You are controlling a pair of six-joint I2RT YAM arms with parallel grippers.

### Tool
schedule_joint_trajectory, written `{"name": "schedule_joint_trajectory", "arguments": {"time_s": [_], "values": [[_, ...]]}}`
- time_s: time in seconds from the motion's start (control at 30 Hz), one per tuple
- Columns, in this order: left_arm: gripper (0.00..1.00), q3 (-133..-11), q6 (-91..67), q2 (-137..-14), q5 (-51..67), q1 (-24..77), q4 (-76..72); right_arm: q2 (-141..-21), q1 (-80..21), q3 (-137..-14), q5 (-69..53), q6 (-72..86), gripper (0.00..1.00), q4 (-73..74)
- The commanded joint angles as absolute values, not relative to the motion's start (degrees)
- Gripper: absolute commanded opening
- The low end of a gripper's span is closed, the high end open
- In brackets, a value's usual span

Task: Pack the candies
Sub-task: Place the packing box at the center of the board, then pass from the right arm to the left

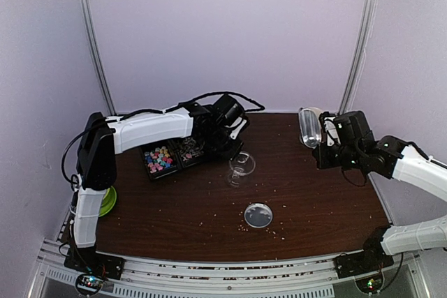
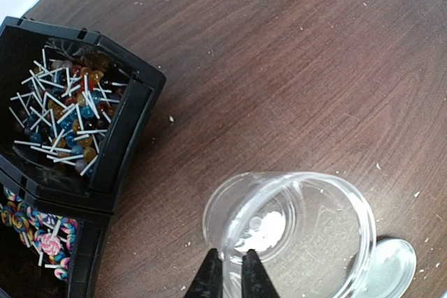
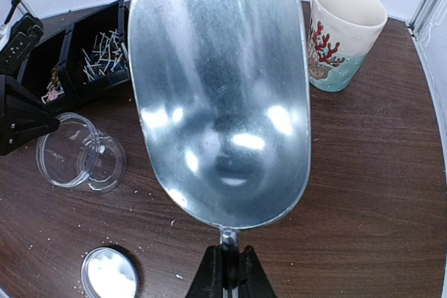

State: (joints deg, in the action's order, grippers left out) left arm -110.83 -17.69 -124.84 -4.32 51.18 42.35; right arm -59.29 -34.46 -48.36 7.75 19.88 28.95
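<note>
Top view first: the left gripper (image 1: 236, 146) hangs just above the clear jar (image 1: 241, 166) in mid-frame. The black tray (image 1: 183, 167) of candies (image 1: 159, 160) lies just left of the jar, under that arm. The jar's lid (image 1: 258, 215) sits apart, lower centre. At the right, the right gripper (image 1: 323, 142) holds a metal scoop (image 1: 309, 127) up in the air.

Over to the left wrist. The fingertips (image 2: 211, 277) at the bottom edge are a slit apart, right at the jar's (image 2: 293, 232) near rim. Whether they pinch it, I cannot tell. The jar looks tipped and has nothing in it. Stick lollipops (image 2: 63, 113) fill the tray's upper-left bin.

Right wrist: the jaws are clamped tight on the scoop's (image 3: 220, 88) thin handle, and its bowl is bare, not one sweet aboard. A mug (image 3: 342, 36) stands upper right. Tray and candies (image 3: 101, 61) are upper left, with the jar (image 3: 80, 162) below them.

So, by my reading, we are at setup: the jar is being positioned and no scooping has begun. Next the jar needs to stand mouth-up, then the scoop must cross to the tray and dig in shallow.
</note>
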Motion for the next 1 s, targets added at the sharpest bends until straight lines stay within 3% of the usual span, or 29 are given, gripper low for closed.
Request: {"name": "schedule_joint_trajectory", "arguments": {"time_s": [0.0, 0.2, 0.4, 0.53, 0.73, 0.97], "values": [[0.14, -112.3, -17.3, -125.1, -4.4, 51.3, 42.2, -58.8, -34.3, -48.4, 8.4, 20.1, 0.00, 27.5], [0.32, -113.7, -17.0, -123.2, -3.9, 51.3, 42.7, -58.7, -34.3, -48.4, 6.5, 19.5, 0.00, 27.0], [0.78, -115.7, -16.1, -117.2, -6.9, 51.1, 44.4, -57.5, -35.3, -48.0, 2.3, 15.6, 0.00, 24.9], [0.97, -113.9, -16.2, -110.9, -9.5, 51.0, 44.3, -57.2, -37.5, -48.3, 2.5, 13.5, 0.00, 24.2], [0.98, -104.6, -18.0, -98.3, -11.7, 50.8, 41.7, -57.4, -43.4, -49.1, 3.0, 10.1, 0.00, 22.5], [0.98, -93.3, -18.7, -87.5, -5.1, 50.7, 36.8, -59.7, -53.4, -51.3, 7.6, 4.5, 0.00, 20.3]]}}
